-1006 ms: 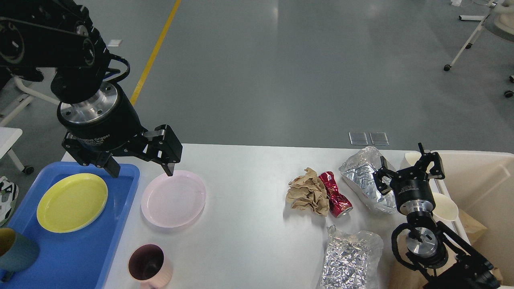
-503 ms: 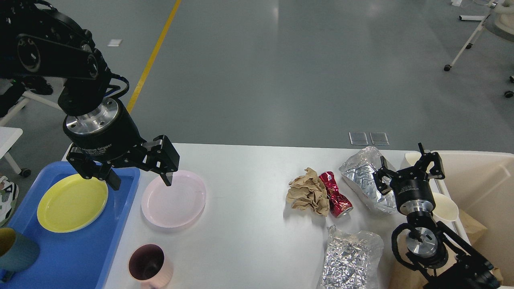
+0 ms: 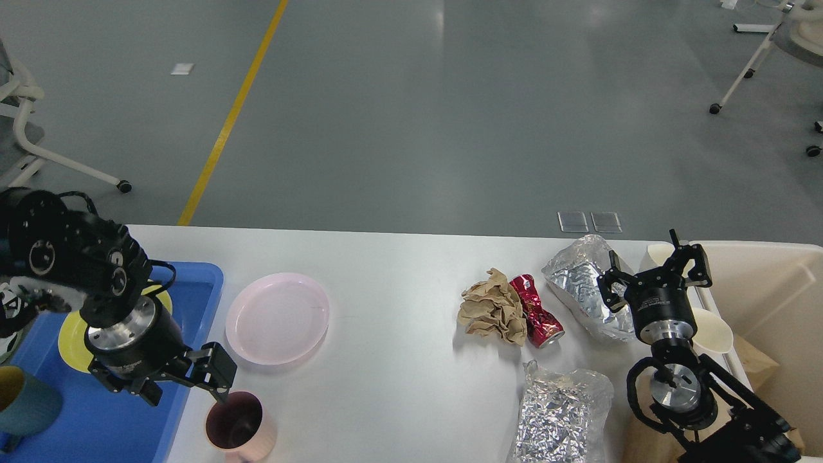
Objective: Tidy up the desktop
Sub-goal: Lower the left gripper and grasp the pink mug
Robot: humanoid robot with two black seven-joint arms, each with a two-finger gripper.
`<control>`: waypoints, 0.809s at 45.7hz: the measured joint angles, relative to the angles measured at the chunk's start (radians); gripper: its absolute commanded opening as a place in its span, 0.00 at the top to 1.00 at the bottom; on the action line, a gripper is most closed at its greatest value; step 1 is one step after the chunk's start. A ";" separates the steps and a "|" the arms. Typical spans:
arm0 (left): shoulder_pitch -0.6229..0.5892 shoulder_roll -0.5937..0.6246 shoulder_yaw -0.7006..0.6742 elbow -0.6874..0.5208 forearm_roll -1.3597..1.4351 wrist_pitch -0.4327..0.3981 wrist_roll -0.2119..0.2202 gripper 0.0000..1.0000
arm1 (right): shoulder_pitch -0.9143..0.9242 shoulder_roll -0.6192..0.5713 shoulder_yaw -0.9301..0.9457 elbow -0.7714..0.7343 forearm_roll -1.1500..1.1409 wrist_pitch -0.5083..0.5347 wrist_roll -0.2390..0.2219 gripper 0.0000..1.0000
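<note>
The white desktop (image 3: pixel 398 270) carries a pink plate (image 3: pixel 278 317) and, near the front edge, a pink cup (image 3: pixel 239 427) with a dark inside. My left gripper (image 3: pixel 186 388) hangs open over the blue tray's right edge, with one fingertip just above the cup's left rim and nothing held. Toward the right lie crumpled brown paper (image 3: pixel 494 312), a crushed red can (image 3: pixel 537 312) and two foil bags (image 3: pixel 582 292) (image 3: pixel 559 418). My right gripper (image 3: pixel 654 269) stands open and empty, pointing level toward the far side, beside the farther foil bag.
The blue tray (image 3: pixel 128 437) at the left holds a yellow plate (image 3: pixel 72 334), partly hidden by my left arm, and a teal cup (image 3: pixel 26 402). A cream bin (image 3: pixel 771 289) stands at the right edge, with a white paper cup (image 3: pixel 712 331) against its wall.
My left gripper has come down and toward me, from over the pink plate's far-left rim to beside the pink cup. The right arm and the objects have not moved.
</note>
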 measured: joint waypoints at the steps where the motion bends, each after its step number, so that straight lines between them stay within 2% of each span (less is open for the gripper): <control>1: 0.016 0.010 -0.006 0.000 0.022 0.014 0.000 0.07 | 0.000 0.000 0.000 0.000 0.000 0.000 0.000 0.00; 7: 0.087 0.055 -0.022 0.012 0.120 0.108 0.005 0.07 | 0.000 0.000 0.000 0.000 0.000 0.000 0.000 0.00; 13: 0.131 0.050 -0.025 0.034 0.142 0.166 0.009 0.07 | 0.000 0.000 0.000 0.000 0.000 0.000 0.000 0.00; 31: 0.271 -0.012 -0.123 0.119 0.144 0.181 0.011 0.07 | 0.000 0.000 0.000 0.000 0.000 0.000 0.000 0.00; 37: 0.311 -0.040 -0.126 0.150 0.144 0.183 0.038 0.07 | 0.000 0.000 0.000 0.000 -0.001 0.000 0.000 0.00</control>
